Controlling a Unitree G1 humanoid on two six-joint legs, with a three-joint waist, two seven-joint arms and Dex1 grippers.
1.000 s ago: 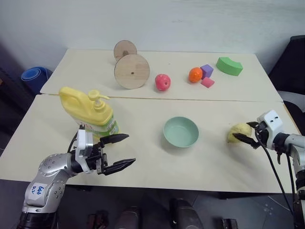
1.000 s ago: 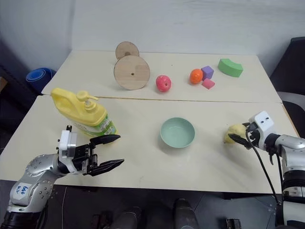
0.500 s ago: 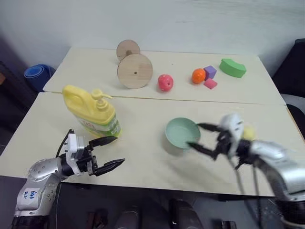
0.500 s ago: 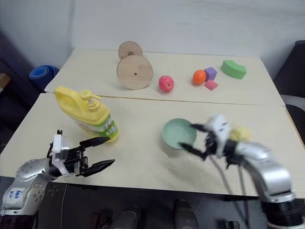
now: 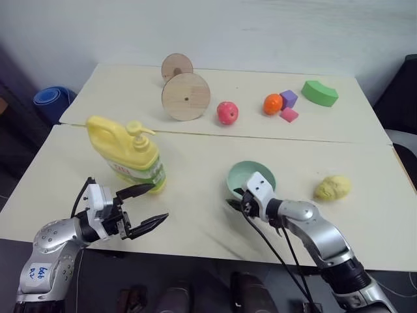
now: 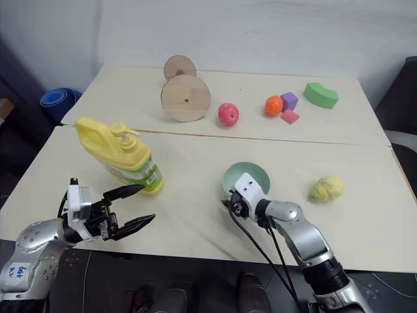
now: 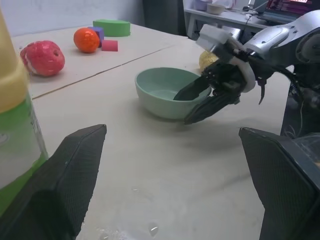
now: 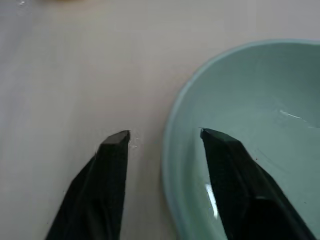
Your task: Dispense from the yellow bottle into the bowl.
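Nothing dispensed: right hand (image 8: 162, 137) is straddling the bowl (image 5: 255, 175) rim, half-closed; left hand (image 5: 144, 205) is gaping wide beside the yellow bottle (image 5: 127, 155)

The two eye views look from the head, forward and down over the table (image 5: 195, 156). The left wrist view looks low across it toward the bowl (image 7: 167, 92). The right wrist view sits close over that bowl's rim, shared by all views.
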